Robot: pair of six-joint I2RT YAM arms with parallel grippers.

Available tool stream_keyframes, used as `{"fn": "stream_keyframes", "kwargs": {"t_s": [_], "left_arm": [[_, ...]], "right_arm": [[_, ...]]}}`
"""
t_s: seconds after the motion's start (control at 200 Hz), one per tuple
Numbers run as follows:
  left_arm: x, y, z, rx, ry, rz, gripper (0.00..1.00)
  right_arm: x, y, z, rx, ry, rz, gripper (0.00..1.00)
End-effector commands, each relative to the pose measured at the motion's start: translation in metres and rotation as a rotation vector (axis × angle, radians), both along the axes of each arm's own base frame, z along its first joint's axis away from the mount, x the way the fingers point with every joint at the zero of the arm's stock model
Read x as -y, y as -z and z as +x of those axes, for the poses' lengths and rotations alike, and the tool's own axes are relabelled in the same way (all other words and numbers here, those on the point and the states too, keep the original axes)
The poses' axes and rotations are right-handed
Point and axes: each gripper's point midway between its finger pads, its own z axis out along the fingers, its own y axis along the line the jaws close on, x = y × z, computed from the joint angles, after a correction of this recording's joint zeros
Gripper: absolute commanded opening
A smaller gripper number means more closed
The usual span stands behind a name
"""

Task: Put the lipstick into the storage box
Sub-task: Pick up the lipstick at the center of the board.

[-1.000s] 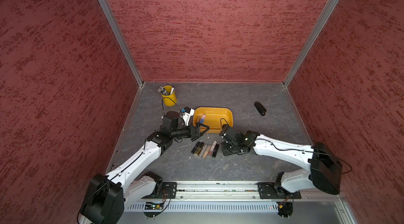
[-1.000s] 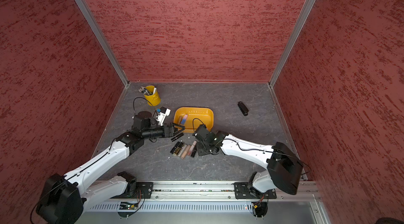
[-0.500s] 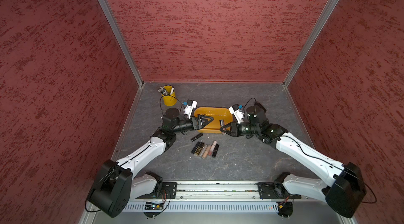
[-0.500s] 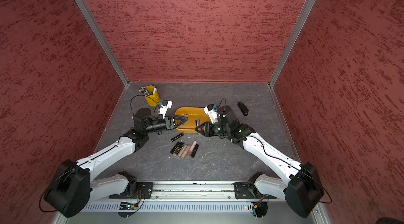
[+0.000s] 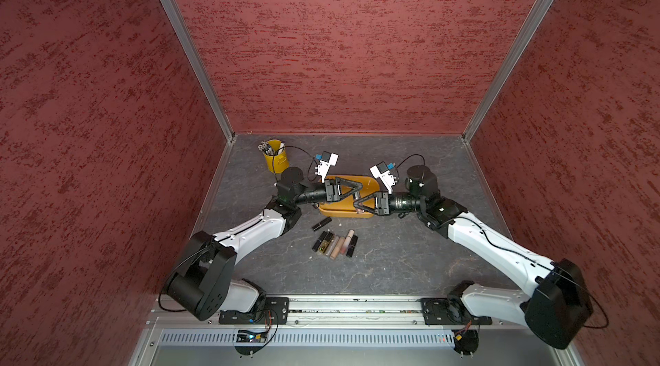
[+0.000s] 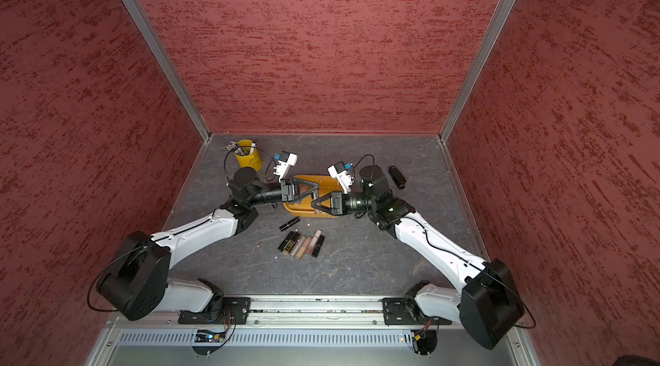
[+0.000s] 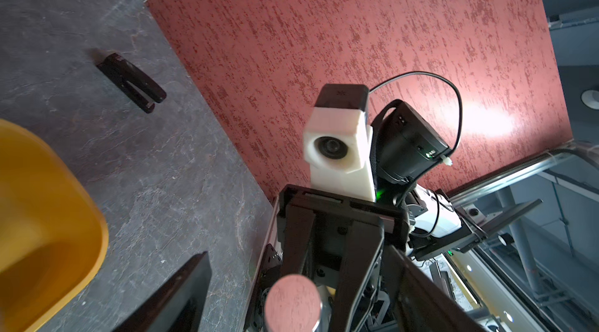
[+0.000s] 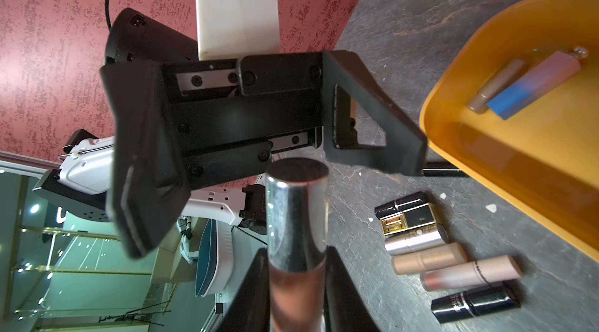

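1. Two white-and-black robot arms meet tip to tip above the shallow yellow-orange oblong plastic storage box (image 5: 339,212), which sits on the grey stone-patterned surface (image 5: 393,257).
2. Clamped in the right gripper (image 5: 356,204) is a pink lipstick tube with a chrome cap (image 8: 296,217). It is held in the air over the near rim of the storage box, cap end pointing toward the other arm.
3. Spread wide, the left gripper (image 5: 360,188) grips nothing. In the left wrist view the cap end shows between its fingers (image 7: 181,291), touching neither.
4. Inside the storage box a brown tube (image 8: 496,86) and a pink-and-blue oblong stick (image 8: 534,86) lie side by side.
5. In front of the box, a row of loose lipstick tubes (image 5: 335,244) lies side by side on the surface. One black tube (image 5: 321,224) lies between that row and the box.
6. Near the far left corner stands a small yellow bucket of pens (image 5: 275,162). A black stapler (image 6: 396,176) lies to the right of the box.
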Motion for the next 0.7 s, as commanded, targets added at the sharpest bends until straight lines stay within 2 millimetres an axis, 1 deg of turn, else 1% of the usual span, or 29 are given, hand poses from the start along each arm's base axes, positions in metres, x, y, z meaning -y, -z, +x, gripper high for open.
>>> {"fn": "stream_keyframes", "kwargs": {"t_s": [0.0,0.175,0.326,0.436,0.536,0.661,0.696], "left_arm": [[0.004,-0.005,-0.003,0.019,0.039,-0.014,0.8],[0.006,-0.004,-0.008,0.009,0.06,-0.014,0.66],[0.006,-0.004,-0.01,0.007,0.064,-0.012,0.61],[0.007,-0.005,-0.012,0.007,0.076,-0.013,0.48],[0.008,-0.005,-0.013,0.003,0.081,-0.011,0.39],[0.01,-0.003,-0.013,-0.008,0.092,-0.009,0.32],[0.011,-0.002,-0.013,-0.011,0.095,-0.008,0.32]], "right_arm": [[0.003,-0.01,0.002,0.03,-0.002,0.034,0.19],[0.005,-0.01,0.006,0.029,0.017,0.031,0.19],[0.006,-0.008,0.01,0.026,0.028,0.025,0.18],[0.008,-0.007,0.011,0.024,0.035,0.02,0.18],[0.008,-0.007,0.011,0.028,0.037,0.02,0.18],[0.009,-0.007,0.011,0.028,0.038,0.02,0.18],[0.009,-0.006,0.011,0.028,0.037,0.018,0.18]]}}
